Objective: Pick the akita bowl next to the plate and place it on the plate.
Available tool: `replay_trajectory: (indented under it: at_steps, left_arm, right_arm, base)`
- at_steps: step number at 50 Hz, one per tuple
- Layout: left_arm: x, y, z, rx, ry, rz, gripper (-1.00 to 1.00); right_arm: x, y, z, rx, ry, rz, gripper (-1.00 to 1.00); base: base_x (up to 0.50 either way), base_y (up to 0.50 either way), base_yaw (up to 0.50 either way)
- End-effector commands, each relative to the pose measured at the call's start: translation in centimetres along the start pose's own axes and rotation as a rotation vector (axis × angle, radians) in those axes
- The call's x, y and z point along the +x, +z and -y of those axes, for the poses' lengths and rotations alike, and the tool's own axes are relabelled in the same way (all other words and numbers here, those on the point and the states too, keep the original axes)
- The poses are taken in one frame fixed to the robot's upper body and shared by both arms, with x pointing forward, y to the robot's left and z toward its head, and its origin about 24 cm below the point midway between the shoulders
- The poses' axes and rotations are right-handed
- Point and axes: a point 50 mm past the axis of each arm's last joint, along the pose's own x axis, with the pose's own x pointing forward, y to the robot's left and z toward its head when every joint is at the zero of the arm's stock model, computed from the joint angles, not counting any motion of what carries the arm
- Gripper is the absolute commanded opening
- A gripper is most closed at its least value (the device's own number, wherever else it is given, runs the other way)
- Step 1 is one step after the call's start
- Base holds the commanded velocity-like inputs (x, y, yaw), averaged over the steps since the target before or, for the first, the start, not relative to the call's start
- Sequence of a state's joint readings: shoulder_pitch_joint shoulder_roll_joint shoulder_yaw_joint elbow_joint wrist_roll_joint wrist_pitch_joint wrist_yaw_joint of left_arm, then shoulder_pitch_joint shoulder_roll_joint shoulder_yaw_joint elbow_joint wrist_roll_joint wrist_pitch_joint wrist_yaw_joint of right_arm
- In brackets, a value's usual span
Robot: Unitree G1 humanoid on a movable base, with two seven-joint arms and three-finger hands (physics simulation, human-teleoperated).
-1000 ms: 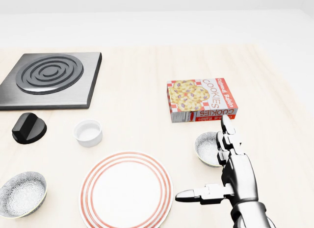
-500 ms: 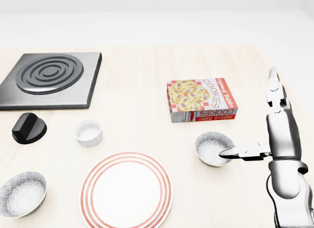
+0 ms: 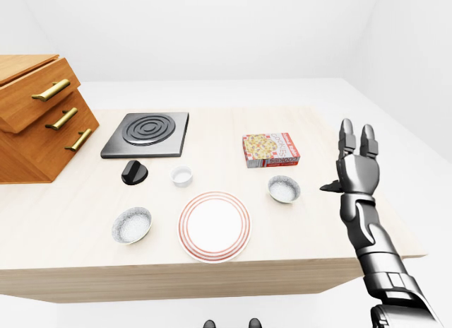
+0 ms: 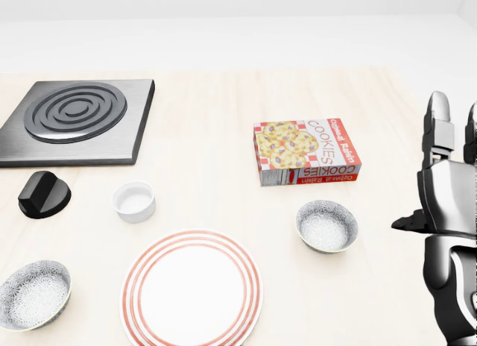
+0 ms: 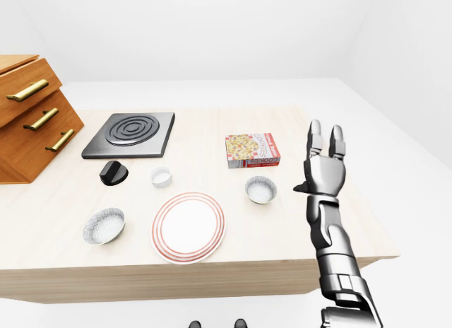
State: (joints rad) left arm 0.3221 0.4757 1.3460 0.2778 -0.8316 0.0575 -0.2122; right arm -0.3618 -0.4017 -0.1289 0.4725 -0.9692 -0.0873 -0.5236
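Note:
Two patterned grey akita bowls flank the red-ringed white plate (image 4: 192, 290): one (image 4: 326, 225) to its right, below the cookie box, and one (image 4: 33, 292) at the head view's lower left. Both stand upright on the table and nothing rests on the plate. My right hand (image 4: 436, 167) is raised at the right edge of the view, to the right of the nearer bowl and apart from it. It is open, with fingers pointing up, thumb out to the left, and nothing in it. My left hand shows only its fingertips, at the bottom edge of both eye views.
A cookie box (image 4: 305, 152) lies above the right bowl. A small white ramekin (image 4: 135, 201), a black knob (image 4: 43, 193) and a stove burner plate (image 4: 74, 118) sit upper left of the plate. Wooden drawers (image 3: 35, 116) stand at the table's far left.
My right hand has swung from below and over the right bowl out to the right and upward, leaving the bowl uncovered. The bowl and plate have not moved.

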Motion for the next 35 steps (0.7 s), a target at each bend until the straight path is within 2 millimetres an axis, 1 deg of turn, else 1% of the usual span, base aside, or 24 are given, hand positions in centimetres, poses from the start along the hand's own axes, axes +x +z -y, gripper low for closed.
replay_trajectory:
  at_steps: [1, 3, 6, 8, 12, 15, 17, 18, 19, 26, 28, 35]
  left_arm:
    - [0.0, -0.3, 0.0, -0.002, 0.001, -0.006, 1.0]
    - [0.0, -0.4, 0.1, -0.002, 0.001, -0.007, 1.0]
    - [0.0, -0.3, 0.1, -0.002, 0.0, -0.008, 1.0]
    - [0.0, -0.4, 0.1, -0.002, 0.001, -0.008, 1.0]
    - [0.0, -0.4, 0.0, -0.003, 0.0, -0.009, 1.0]
    - [-0.1, -0.4, 0.0, -0.004, 0.001, -0.01, 1.0]
    - [-0.1, -0.4, 0.0, -0.004, 0.002, -0.01, 1.0]
    - [-0.1, -0.4, -0.1, -0.004, 0.002, -0.01, 1.0]
    - [-0.1, -0.4, 0.0, -0.004, 0.001, -0.01, 1.0]
    - [-0.1, -0.6, 0.0, -0.003, 0.0, -0.013, 1.0]
    - [-0.1, -0.5, -0.1, -0.004, 0.001, -0.013, 1.0]
    - [0.0, -0.7, 0.0, -0.004, 0.001, -0.016, 1.0]
  right_arm:
    - [-1.9, 0.7, -0.3, -0.257, 0.042, 0.185, 1.0]
    - [-2.8, 1.0, -0.3, -0.278, 0.041, 0.21, 1.0]
    - [-3.3, 1.4, 0.1, -0.294, 0.021, 0.232, 1.0]
    - [-3.5, 1.5, 0.4, -0.292, 0.006, 0.231, 1.0]
    - [-4.2, 2.1, 1.6, -0.251, -0.051, 0.223, 1.0]
    - [-4.7, 2.2, 1.8, -0.238, -0.061, 0.216, 1.0]
    - [-4.8, 2.2, 1.8, -0.237, -0.059, 0.213, 1.0]
    - [-5.4, 2.3, 1.7, -0.228, -0.049, 0.215, 1.0]
    - [-5.4, 2.3, 1.6, -0.224, -0.046, 0.211, 1.0]
    - [-5.0, 2.6, 1.0, -0.203, -0.039, 0.202, 1.0]
    - [-5.1, 2.8, 0.7, -0.242, -0.023, 0.231, 1.0]
    - [-4.9, 3.3, -0.3, -0.224, 0.008, 0.232, 1.0]
  base:
    - [0.0, 0.0, 0.0]
    - [0.0, 0.0, 0.0]
    - [0.0, 0.0, 0.0]
    - [0.0, 0.0, 0.0]
    - [0.0, 0.0, 0.0]
    - [0.0, 0.0, 0.0]
    - [0.0, 0.0, 0.0]
    - [0.0, 0.0, 0.0]
    - [0.0, 0.0, 0.0]
    - [0.0, 0.0, 0.0]
    - [0.0, 0.0, 0.0]
    - [0.0, 0.0, 0.0]
